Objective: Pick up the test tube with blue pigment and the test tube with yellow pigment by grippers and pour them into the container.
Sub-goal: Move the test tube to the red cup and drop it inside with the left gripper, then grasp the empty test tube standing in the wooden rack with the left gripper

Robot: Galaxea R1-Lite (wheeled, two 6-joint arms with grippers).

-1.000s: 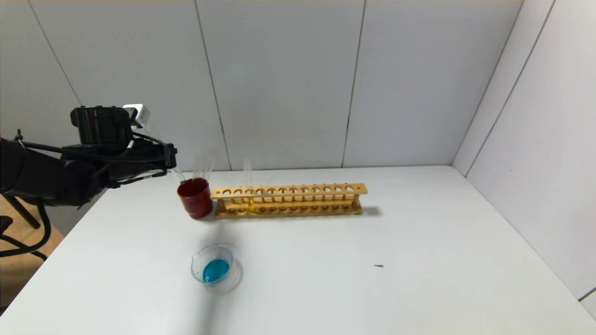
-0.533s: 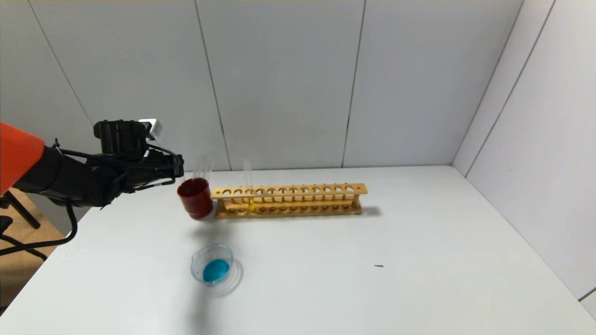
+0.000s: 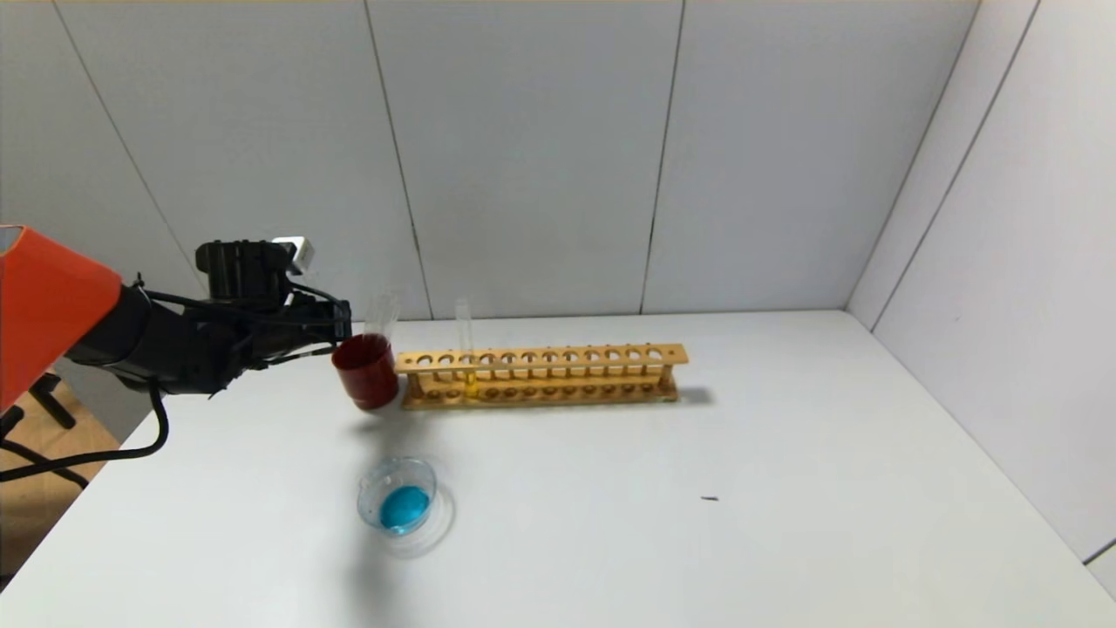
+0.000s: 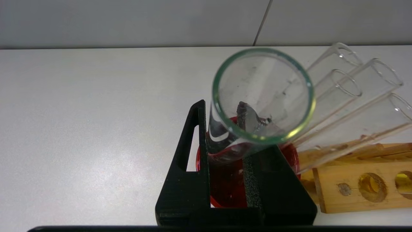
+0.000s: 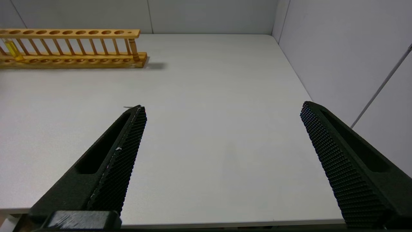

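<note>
The left gripper (image 4: 225,154) has lowered its tube (image 4: 260,96) into the red cup (image 3: 366,371).

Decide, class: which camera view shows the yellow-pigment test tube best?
The head view: the test tube with yellow pigment stands whole and upright in the wooden rack. The right wrist view catches only its yellow tip; the left wrist view, a yellow glint through a rack hole.

Head view looks down across the table (image 3: 610,523) from the front. Left wrist view sits close over the red cup (image 4: 225,187); right wrist view skims low, sharing the rack (image 5: 74,48).
</note>
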